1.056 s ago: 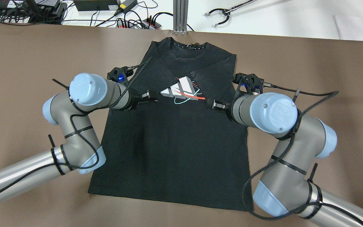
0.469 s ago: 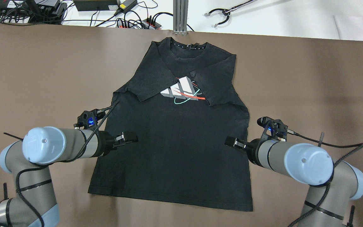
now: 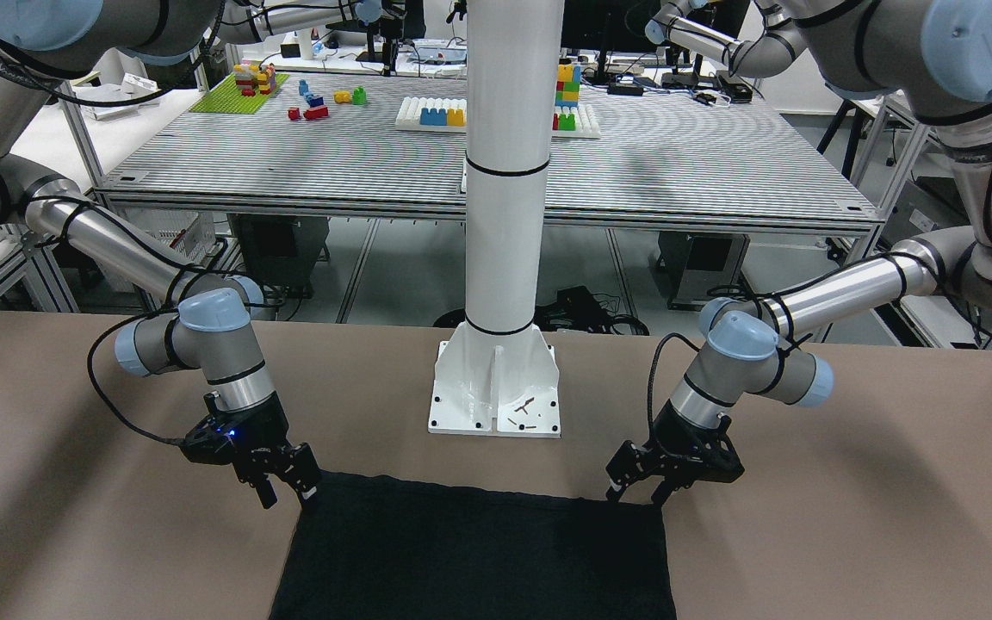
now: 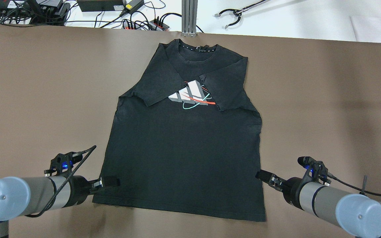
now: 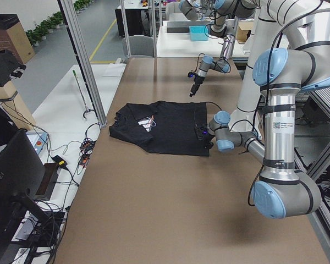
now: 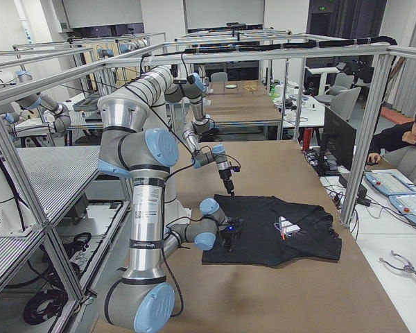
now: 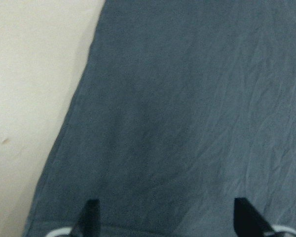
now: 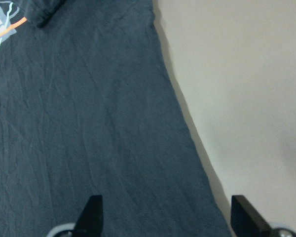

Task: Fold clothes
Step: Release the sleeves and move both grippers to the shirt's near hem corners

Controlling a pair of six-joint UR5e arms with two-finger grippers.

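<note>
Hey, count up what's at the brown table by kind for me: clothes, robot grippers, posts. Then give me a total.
Black T-shirt: 1
Grippers: 2, the left gripper and the right gripper
White pillar: 1
Total: 4

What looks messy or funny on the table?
Nothing is spilled or broken. The black shirt just lies a bit crooked: its bottom hem slants across the table instead of running straight. The sleeves are folded in over the chest and partly hide the print.
</note>
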